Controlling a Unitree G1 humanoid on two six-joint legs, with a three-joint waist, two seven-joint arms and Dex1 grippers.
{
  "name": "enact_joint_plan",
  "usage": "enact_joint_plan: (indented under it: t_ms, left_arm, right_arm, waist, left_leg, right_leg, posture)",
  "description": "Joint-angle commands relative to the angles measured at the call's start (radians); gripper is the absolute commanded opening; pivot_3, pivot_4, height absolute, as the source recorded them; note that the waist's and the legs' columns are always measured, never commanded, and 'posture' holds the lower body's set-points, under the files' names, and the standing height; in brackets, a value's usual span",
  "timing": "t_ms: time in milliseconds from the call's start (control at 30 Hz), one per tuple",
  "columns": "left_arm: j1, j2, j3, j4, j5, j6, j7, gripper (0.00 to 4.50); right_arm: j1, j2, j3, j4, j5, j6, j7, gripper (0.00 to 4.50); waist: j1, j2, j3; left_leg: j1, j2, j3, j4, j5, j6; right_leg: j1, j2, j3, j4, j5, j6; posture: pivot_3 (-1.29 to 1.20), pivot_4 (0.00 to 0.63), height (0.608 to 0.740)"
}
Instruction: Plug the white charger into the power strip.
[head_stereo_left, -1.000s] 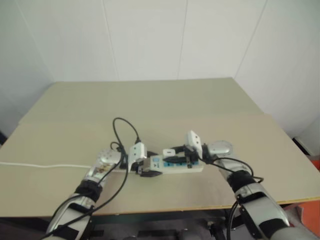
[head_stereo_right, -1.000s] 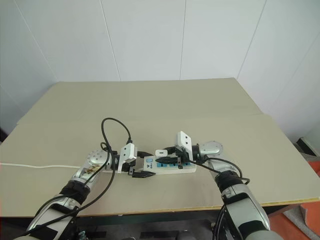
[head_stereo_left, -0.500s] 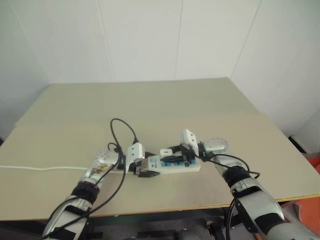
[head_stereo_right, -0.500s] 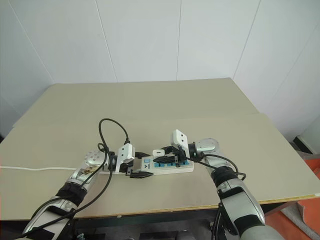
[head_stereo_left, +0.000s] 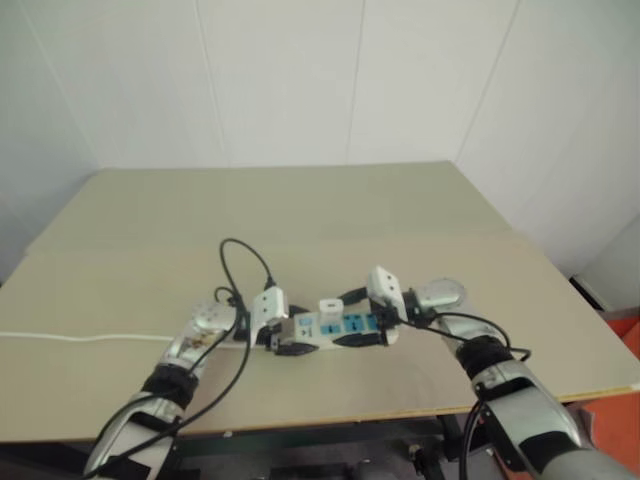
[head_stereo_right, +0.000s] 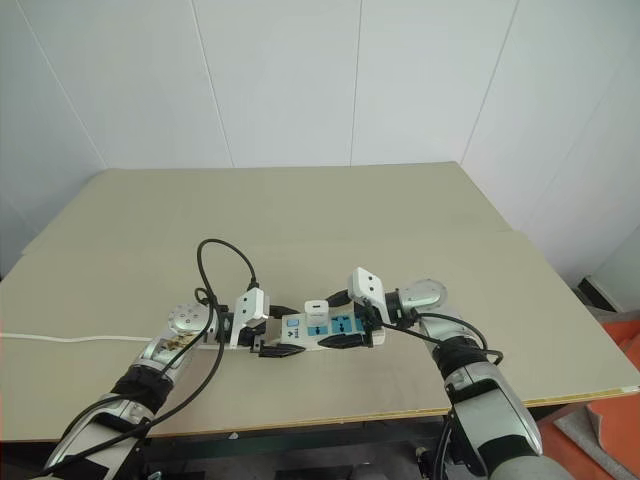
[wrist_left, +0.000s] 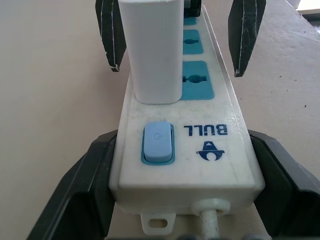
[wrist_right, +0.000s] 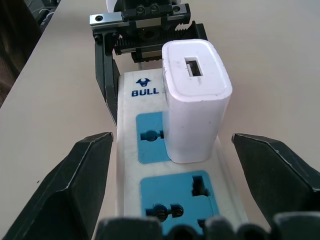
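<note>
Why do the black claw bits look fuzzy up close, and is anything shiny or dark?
Right wrist view: the right claw's black fingers are near the lens and soft, while the small white boxy charger is sharp. Left wrist view: the long white power strip is crisp, lit evenly, with no glare. Left eye view: the beige table looks dimmer and hazier than in the right eye view.

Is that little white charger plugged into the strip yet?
Yes. The charger stands upright in the power strip's first blue socket, with nothing holding it.

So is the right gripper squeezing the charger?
No: in the right wrist view the charger stands upright in the strip, and the right gripper's fingers are spread wide on either side, not touching it.
</note>
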Motion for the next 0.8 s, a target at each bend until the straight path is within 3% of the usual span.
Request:
enact_joint_plan:
  t_ms: [33,67,333,600,800]
  left_arm:
    - [-0.015,0.019,0.053,0.023,0.013,0.016,0.046,4.24]
    - [-0.017,0.018,0.062,0.010,0.003,0.020,0.044,4.48]
    - [0.024,0.077,0.109,-0.177,-0.038,0.050,-0.001,4.48]
    - [0.130,0.219,0.176,-0.524,-0.233,0.305,-0.126,4.48]
    - [0.195,0.306,0.248,-0.614,-0.262,0.350,-0.115,4.48]
  right_arm:
    - [0.052,-0.027,0.016,0.045,-0.055,0.039,0.005,4.50]
    - [0.050,-0.027,0.012,0.046,-0.056,0.037,0.003,4.50]
    - [0.031,-0.027,-0.012,0.038,-0.061,0.024,-0.006,4.50]
    - [0.014,-0.162,-0.093,-0.092,-0.006,0.031,0.056,4.50]
    - [0.112,-0.345,-0.201,-0.304,0.087,0.129,0.101,4.50]
  waist:
    - [0.004,0.000,0.000]
    - [0.008,0.000,0.000]
    - [0.020,0.000,0.001]
    - [0.035,0.008,0.024]
    - [0.046,0.012,0.031]
  left_leg:
    - [0.000,0.000,0.000,0.000,0.000,0.000]
    - [-0.001,0.000,0.000,0.000,0.000,0.000]
    - [-0.003,0.000,0.000,0.000,0.000,0.000]
    - [-0.007,-0.001,0.000,0.000,0.000,-0.001]
    - [-0.038,-0.002,0.000,0.003,0.001,-0.003]
  right_leg:
    - [0.000,0.000,0.000,0.000,0.000,0.000]
    - [-0.001,0.000,0.000,0.000,0.000,0.000]
    - [-0.002,-0.001,0.000,-0.002,0.000,0.000]
    - [-0.005,-0.003,-0.001,-0.002,0.000,-0.001]
    - [-0.039,-0.004,-0.001,0.005,0.006,-0.008]
  posture:
    - [0.00,0.150,0.740]
    - [0.00,0.150,0.740]
    - [0.00,0.150,0.740]
    - [0.00,0.150,0.740]
    - [0.00,0.150,0.740]
